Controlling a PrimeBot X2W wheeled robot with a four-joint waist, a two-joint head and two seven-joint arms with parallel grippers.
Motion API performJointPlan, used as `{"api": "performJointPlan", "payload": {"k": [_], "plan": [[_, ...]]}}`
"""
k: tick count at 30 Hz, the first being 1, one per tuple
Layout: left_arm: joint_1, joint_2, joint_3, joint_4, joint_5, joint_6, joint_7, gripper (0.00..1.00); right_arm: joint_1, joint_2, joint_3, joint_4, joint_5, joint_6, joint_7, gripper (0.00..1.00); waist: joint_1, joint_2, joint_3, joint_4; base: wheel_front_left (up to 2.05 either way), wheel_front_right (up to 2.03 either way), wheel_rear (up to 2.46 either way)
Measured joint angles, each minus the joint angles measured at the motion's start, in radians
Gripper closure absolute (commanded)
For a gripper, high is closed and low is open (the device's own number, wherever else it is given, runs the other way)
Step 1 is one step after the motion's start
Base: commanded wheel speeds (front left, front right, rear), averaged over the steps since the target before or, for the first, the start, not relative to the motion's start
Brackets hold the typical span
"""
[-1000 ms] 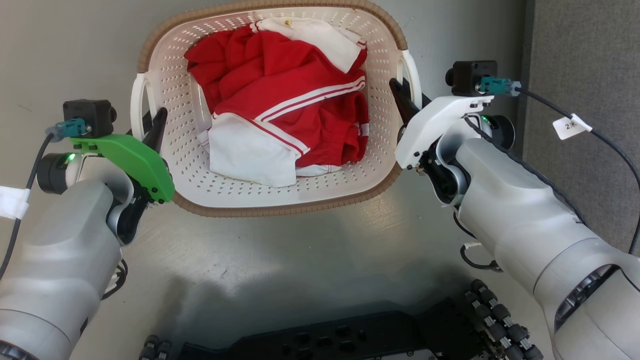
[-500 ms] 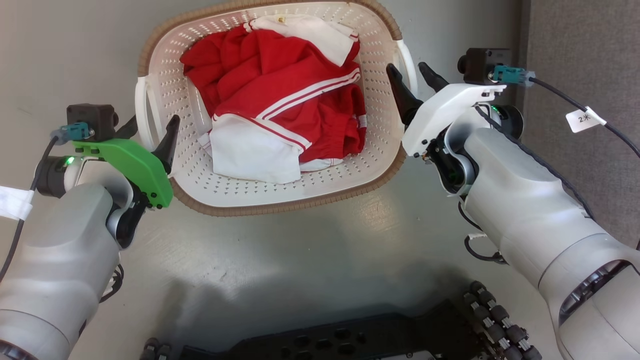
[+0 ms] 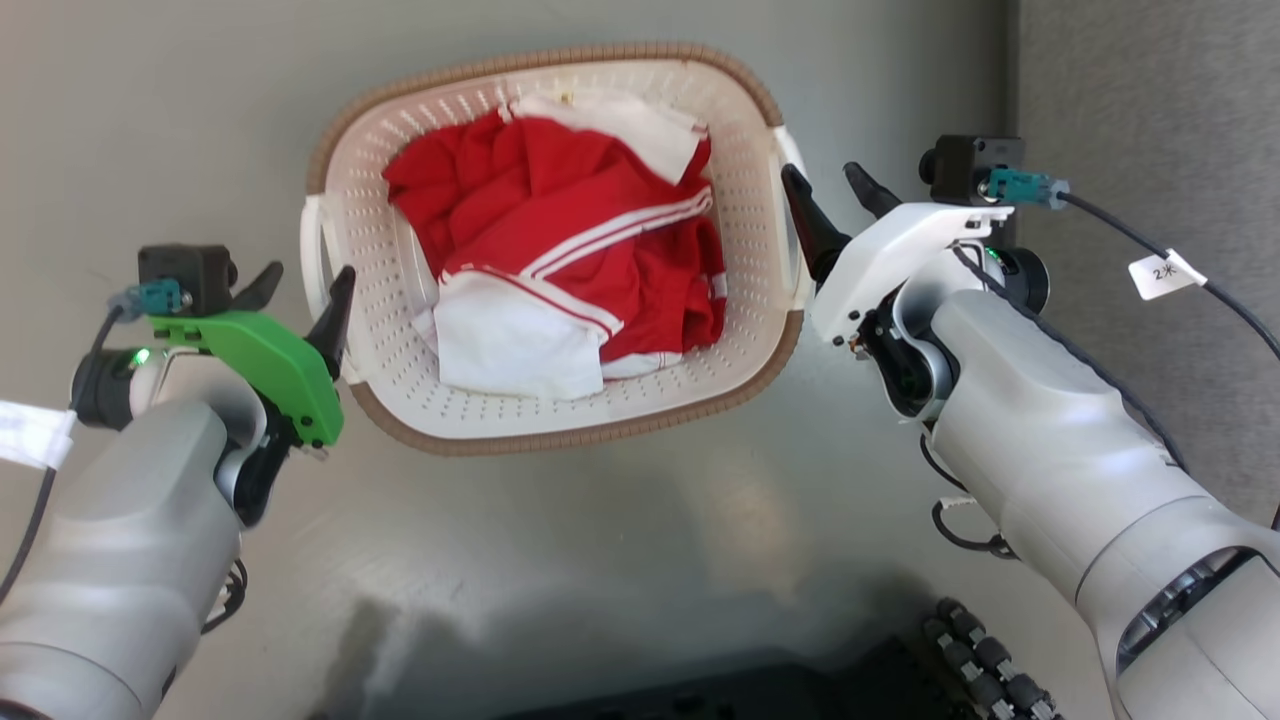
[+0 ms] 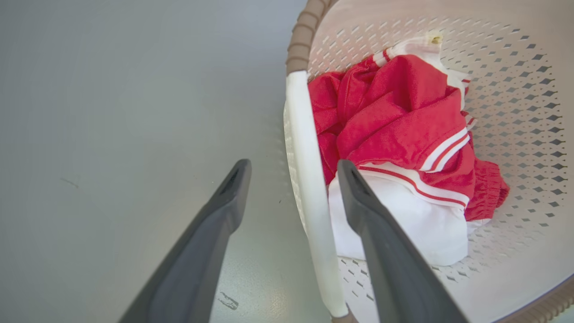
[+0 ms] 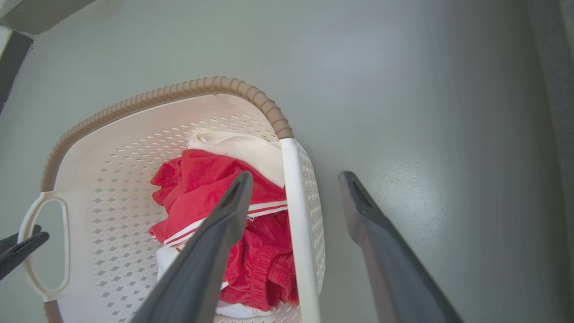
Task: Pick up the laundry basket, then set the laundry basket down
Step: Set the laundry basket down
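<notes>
Grey floor (image 3: 600, 560) shows all around the laundry basket (image 3: 560, 443), which rests on it ahead of the robot. A darker textured strip (image 3: 1150, 100) edges the floor beyond the right arm. Crumpled red and white clothing (image 3: 560, 240) lies inside the basket, below its brown rim. The left claw (image 3: 308, 272) is spread, its 2 fingers astride the left white handle (image 4: 309, 179): 1 hangs outside over the floor, 1 over the basket's inside, with a gap on each side of the handle. The right claw (image 3: 818, 172) is likewise spread astride the right handle (image 5: 296, 233), with floor visible between its outer finger and the handle.
</notes>
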Motion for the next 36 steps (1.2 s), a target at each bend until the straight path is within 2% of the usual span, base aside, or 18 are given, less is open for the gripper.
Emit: {"api": "performJointPlan", "payload": {"k": [5, 16, 36], "plan": [[0.022, 0.002, 0.014, -0.010, -0.001, 0.000, 0.000, 0.00, 0.015, 0.000, -0.024, -0.017, -0.019, 0.012, 0.000, 0.00, 0.0000, 0.0000, -0.060, -0.004, 0.00, 0.00, 0.00], [0.026, 0.025, 0.148, -0.120, 0.017, 0.000, 0.000, 0.00, 0.048, -0.002, -0.128, -0.078, -0.103, 0.024, 0.000, 0.00, 0.0000, 0.0000, -0.196, -0.009, 0.00, 0.00, 0.00], [0.235, 0.016, 0.436, -0.346, 0.175, 0.000, 0.000, 0.00, 0.254, -0.041, -0.352, -0.346, -0.328, 0.026, -0.001, 0.00, -0.0001, 0.0000, -0.483, 0.006, 0.00, 0.00, 0.00]]}}
